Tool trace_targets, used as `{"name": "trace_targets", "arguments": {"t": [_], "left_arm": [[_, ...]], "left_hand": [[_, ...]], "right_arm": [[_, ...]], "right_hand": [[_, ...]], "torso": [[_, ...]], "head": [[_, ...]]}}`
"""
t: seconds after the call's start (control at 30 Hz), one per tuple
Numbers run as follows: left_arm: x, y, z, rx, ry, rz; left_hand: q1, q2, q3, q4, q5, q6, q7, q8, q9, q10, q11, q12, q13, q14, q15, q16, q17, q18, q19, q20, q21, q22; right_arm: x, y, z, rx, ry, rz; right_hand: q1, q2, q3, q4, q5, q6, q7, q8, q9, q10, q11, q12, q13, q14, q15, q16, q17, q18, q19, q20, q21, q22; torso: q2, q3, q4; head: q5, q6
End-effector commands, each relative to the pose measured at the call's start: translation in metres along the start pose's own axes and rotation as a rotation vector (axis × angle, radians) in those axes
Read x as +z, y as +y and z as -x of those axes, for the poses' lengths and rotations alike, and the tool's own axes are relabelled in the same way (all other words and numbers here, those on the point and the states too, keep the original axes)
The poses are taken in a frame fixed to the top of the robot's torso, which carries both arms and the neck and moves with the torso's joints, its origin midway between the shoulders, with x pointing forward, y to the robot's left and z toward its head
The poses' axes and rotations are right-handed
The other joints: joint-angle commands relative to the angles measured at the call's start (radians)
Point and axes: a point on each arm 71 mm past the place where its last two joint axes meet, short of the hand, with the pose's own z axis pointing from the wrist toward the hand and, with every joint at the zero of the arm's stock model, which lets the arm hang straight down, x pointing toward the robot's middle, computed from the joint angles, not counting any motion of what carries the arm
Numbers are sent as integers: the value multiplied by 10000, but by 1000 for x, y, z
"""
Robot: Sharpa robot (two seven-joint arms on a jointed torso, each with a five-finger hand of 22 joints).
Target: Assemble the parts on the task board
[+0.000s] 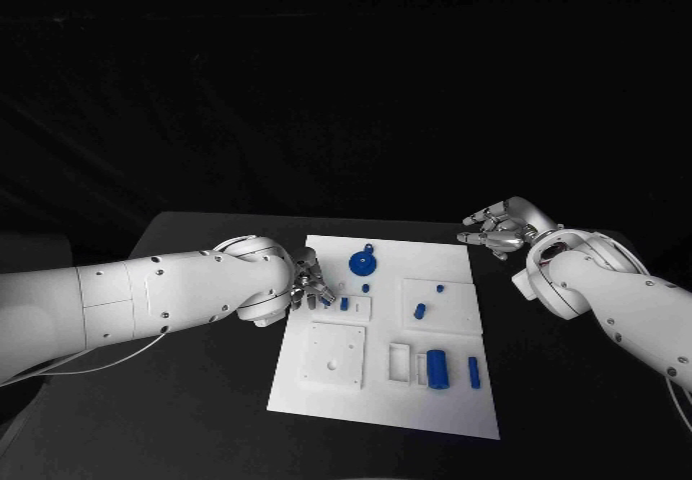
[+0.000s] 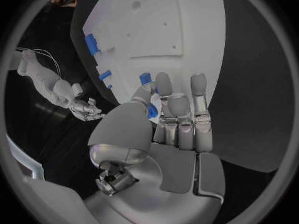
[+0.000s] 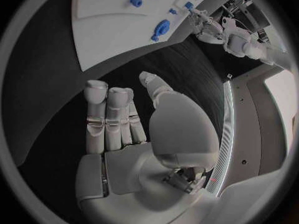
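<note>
fingers of the left hand (image 1: pixel 306 285) pinch a small blue plastic part (image 2: pixel 151 111) at the white task board (image 1: pixel 433 405)'s left edge; right hand (image 1: pixel 498 228) hovers empty, fingers apart, off the board's far corner.

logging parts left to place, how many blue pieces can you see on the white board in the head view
8: round disc, small dot, two pegs, speck, block, bar, one at the left fingers. The left hand may hide another.

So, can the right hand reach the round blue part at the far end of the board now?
Probably yes. The right hand hovers open beside the task board, off its far right corner, and nothing stands between it and the round blue part. The left hand is on the other side.
</note>
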Motion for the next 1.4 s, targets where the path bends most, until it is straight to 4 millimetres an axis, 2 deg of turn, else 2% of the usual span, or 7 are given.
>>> {"name": "trace_targets", "arguments": {"t": [0.03, 1.4], "left_arm": [[0, -1, -1, 125, -8, 36], [2, 3, -6, 400, 447, 123]], "left_hand": [[15, 83, 386, -338, 36, 516, -417, 21, 256, 460, -44, 41, -11, 66, -2, -18, 15, -82, 64, 29, 39, 175], [14, 105, 425, -401, 51, 497, -406, 0, 328, 459, -40, 26, -30, 66, 2, -62, 65, -85, 58, 27, 29, 177]], "right_arm": [[0, 1, -1, -48, 128, 71], [-1, -1, -1, -67, 160, 33]], "right_hand": [[-106, 9, 58, -7, 55, -35, 22, -36, -16, -15, -12, 16, -10, -21, -27, -35, -7, 153, 433, 3, -56, 693], [-121, 16, 89, -22, 85, -11, 17, -36, -16, 1, -17, 21, -9, 0, -34, -16, 13, 151, 444, -3, -34, 696]], "torso": [[-2, -8, 2], [-4, -7, 5]], "head": [[-6, -7], [33, -78]]}}
